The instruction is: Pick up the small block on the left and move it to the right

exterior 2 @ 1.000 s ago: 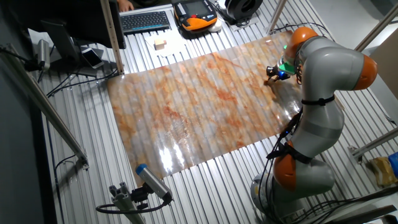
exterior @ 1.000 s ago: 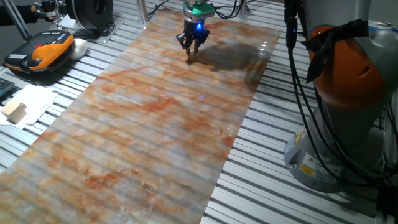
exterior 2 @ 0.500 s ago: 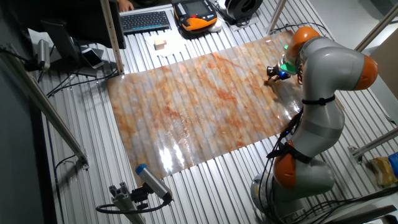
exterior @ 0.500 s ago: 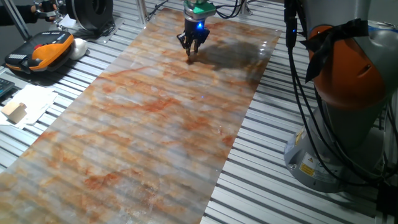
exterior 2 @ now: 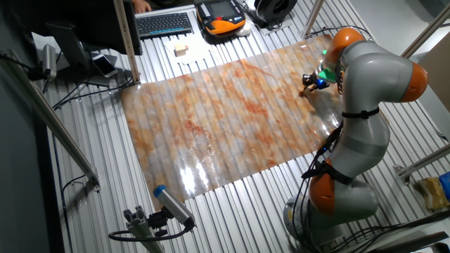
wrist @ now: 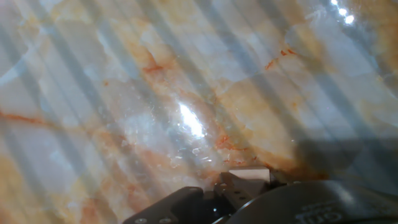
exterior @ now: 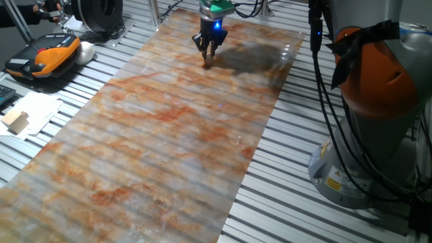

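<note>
My gripper hangs over the far end of the marbled mat, near its right side in the other fixed view. Its fingers are drawn together around the small block, a tiny light-tan cube just above the mat. In the hand view the block shows as a pale face between the dark finger parts at the bottom edge, with the mat close beneath. The grip itself is partly hidden by the fingers.
A larger pale wooden block lies on white paper off the mat's left edge. An orange and black device and a keyboard lie beyond it. The robot's base and cables stand to the right of the mat.
The gripper has risen slightly over the same spot on the mat. Nothing else has moved.
</note>
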`<action>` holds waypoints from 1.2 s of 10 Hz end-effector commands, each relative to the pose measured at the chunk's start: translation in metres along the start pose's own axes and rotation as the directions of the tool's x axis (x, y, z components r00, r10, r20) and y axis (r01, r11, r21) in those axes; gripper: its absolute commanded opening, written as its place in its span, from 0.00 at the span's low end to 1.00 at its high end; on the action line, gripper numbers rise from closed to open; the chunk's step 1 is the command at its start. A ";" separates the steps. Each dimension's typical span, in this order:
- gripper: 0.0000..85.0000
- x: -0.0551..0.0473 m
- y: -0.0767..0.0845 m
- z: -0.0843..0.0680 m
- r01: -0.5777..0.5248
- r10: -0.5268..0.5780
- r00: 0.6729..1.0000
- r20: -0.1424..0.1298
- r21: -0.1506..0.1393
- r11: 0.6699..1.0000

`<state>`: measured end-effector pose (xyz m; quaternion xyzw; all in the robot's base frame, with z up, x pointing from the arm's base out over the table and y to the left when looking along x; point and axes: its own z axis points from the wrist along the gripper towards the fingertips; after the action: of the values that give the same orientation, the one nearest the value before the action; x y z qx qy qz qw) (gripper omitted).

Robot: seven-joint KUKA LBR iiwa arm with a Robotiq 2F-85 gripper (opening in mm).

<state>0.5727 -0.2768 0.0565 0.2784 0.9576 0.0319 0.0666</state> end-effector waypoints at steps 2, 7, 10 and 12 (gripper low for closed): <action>0.00 -0.002 0.001 -0.010 0.006 -0.006 1.000 -0.017 -0.004 1.000; 0.00 0.013 0.014 -0.026 -0.002 0.001 0.999 -0.039 -0.021 1.000; 0.00 0.013 0.016 -0.053 0.002 -0.006 0.997 -0.079 -0.047 0.999; 0.00 0.014 0.016 -0.064 0.012 -0.018 0.995 -0.097 -0.061 0.998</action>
<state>0.5600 -0.2574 0.1198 0.2655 0.9609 0.0735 0.0282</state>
